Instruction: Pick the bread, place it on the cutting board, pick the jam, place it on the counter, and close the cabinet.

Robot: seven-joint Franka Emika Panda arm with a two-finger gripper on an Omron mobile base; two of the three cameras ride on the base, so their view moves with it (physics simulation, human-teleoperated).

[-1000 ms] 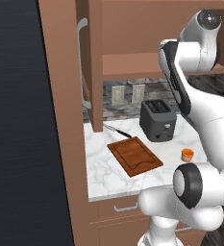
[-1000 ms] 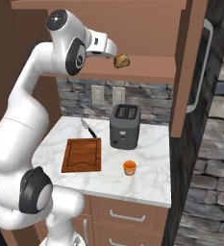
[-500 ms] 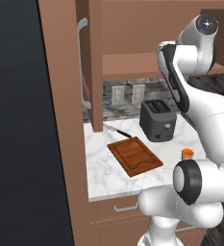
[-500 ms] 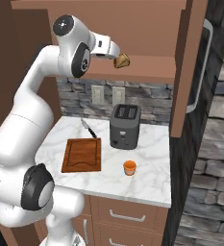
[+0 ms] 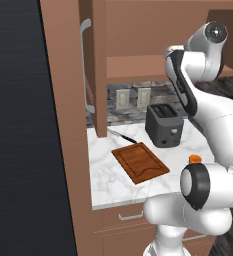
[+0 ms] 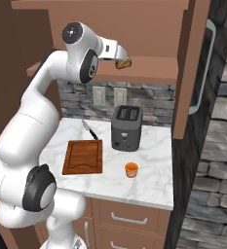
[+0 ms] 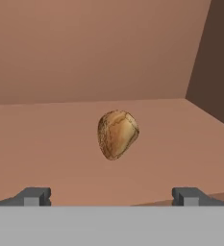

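The bread (image 7: 117, 134) is sat on the open cabinet (image 6: 149, 34) shelf, right in front of the gripper (image 7: 111, 196), whose fingers (image 7: 34, 196) are spread wide with nothing held. Below, the white marble counter (image 6: 149, 175) is topped with the board (image 6: 83, 156), a knife (image 6: 89, 130) just behind it, a dark toaster (image 6: 126, 127) and the orange jam (image 6: 131, 169) near the front edge. A grey stone backsplash with two outlets (image 6: 119, 95) is seen behind. No readable writing anywhere.

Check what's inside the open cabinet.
One bread on the cabinet shelf, ahead of the open end effector. The arm hides part of the shelf's left side in the right base view.
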